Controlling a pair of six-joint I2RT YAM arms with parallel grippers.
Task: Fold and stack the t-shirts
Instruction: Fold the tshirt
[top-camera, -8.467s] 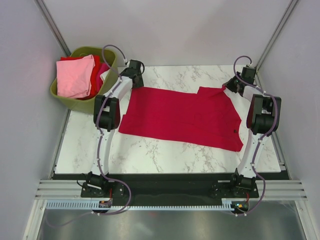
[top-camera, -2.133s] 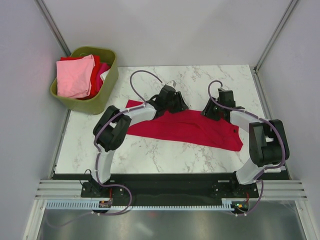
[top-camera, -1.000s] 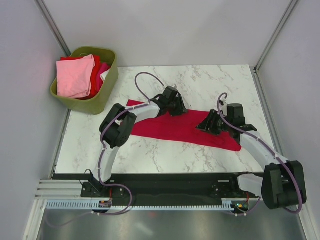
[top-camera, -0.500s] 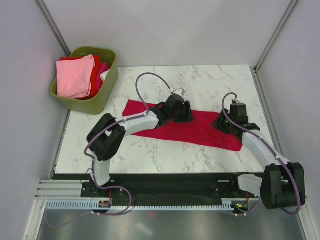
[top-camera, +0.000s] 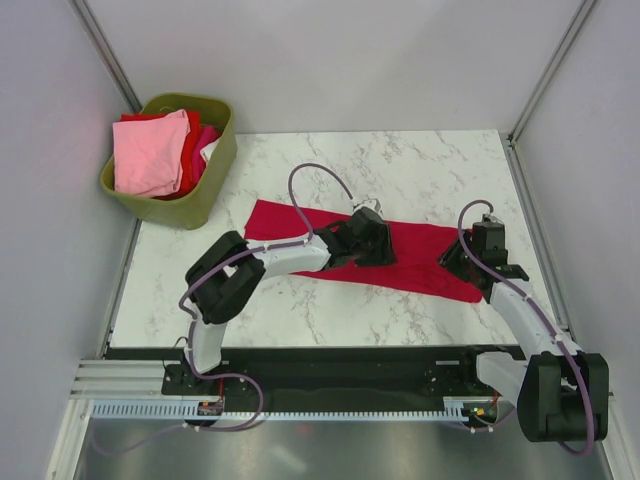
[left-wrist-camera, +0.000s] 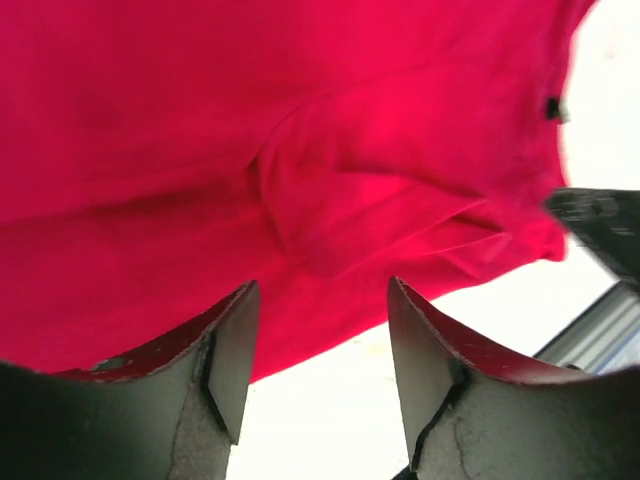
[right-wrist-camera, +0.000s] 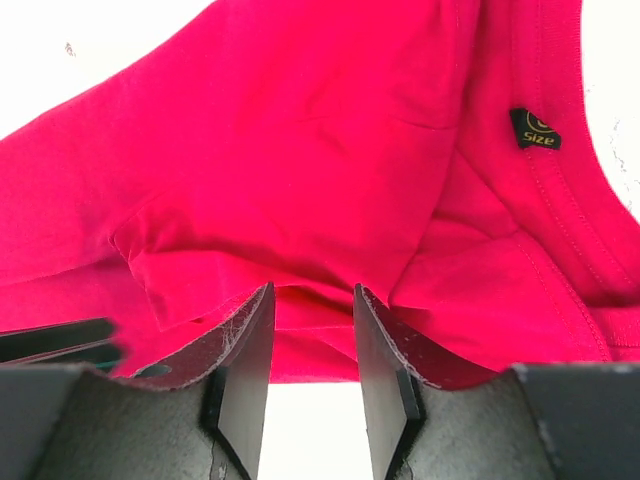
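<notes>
At the far left of the marble table (top-camera: 400, 160) stands the olive-green basket (top-camera: 215, 170), with a light pink t-shirt (top-camera: 148, 152) lying on top of other red and magenta cloth inside it. To its right, the crimson red t-shirt (top-camera: 285, 220) lies as a long band across the middle of the table, well apart from the basket. My left gripper (top-camera: 380, 243) hangs low over the middle of that band; from my left wrist its fingers (left-wrist-camera: 232, 345) stand wide apart with nothing between them, and rumpled folds of the shirt (left-wrist-camera: 150, 120) and its near edge lie below. Farther right, my right gripper (top-camera: 456, 262) is at the shirt's collar end. Its jaws are narrower but parted, and I see no cloth pinched in the gap; the small dark neck label (right-wrist-camera: 535, 128) sits just right of them.
</notes>
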